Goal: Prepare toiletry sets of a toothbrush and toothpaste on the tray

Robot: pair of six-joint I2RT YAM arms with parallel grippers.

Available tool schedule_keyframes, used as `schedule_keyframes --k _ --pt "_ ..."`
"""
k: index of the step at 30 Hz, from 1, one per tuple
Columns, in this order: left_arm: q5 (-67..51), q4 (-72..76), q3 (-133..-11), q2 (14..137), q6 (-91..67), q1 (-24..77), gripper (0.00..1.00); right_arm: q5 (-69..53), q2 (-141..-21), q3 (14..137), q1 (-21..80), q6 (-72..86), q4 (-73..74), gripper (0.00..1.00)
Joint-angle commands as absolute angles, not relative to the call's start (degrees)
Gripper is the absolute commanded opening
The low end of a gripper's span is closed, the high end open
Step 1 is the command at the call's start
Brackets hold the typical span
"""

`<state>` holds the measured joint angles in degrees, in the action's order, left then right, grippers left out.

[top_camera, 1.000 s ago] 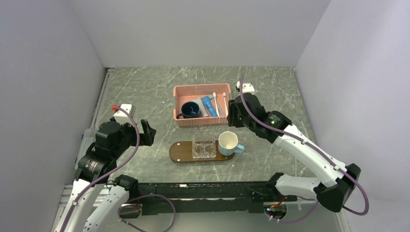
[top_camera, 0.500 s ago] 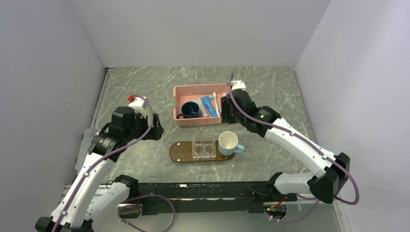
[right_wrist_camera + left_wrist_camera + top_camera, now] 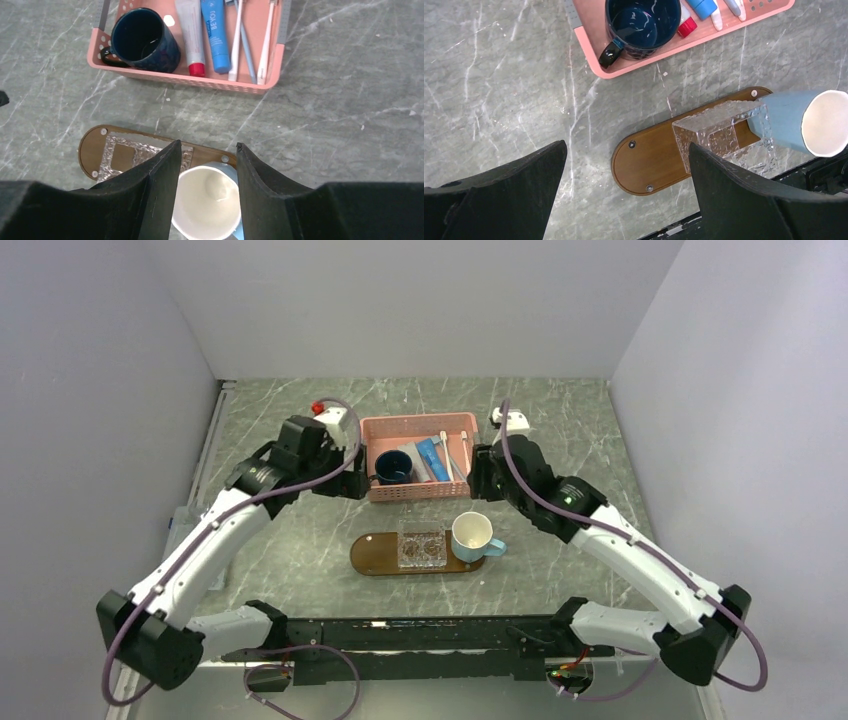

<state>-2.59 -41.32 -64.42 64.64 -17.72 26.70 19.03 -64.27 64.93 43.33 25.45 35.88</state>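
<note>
Both empty, fingers apart, the left gripper [image 3: 625, 147] and right gripper [image 3: 207, 145] flank the pink perforated plastic basket [image 3: 180, 75], likely staged for picking: slim white toothbrushes [image 3: 235, 40] and a blue toothpaste tube [image 3: 214, 35] lie inside, none on the dark-brown oval wooden tray [image 3: 649, 160].

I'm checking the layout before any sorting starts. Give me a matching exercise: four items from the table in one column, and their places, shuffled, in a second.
Things
1. dark blue mug
2. light blue mug
3. clear square dish
4. toothbrushes

Places
A. middle of the tray
B. lying flat in the right part of the pink basket
C. right end of the tray
D. upright in the left part of the pink basket

Pairs: 1-D, 2-C, 3-A, 4-B
</note>
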Motion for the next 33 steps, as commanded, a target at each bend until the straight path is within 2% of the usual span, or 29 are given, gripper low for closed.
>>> schedule_keyframes --k 1,19,33 --pt "-1.14 -39.53 -69.44 70.02 -18.89 28.19 0.98 21.84 -59.13 61.05 43.46 25.46 35.27 0.47" --pt "-2.79 -41.29 -91.16 96.45 -18.25 33.86 0.82 21.78 -47.72 46.94 43.5 31.62 37.05 0.49" --pt "-4.35 -43.31 -101.9 111.76 -18.11 35.74 0.71 21.35 -43.49 43.1 43.51 33.04 38.64 0.49"
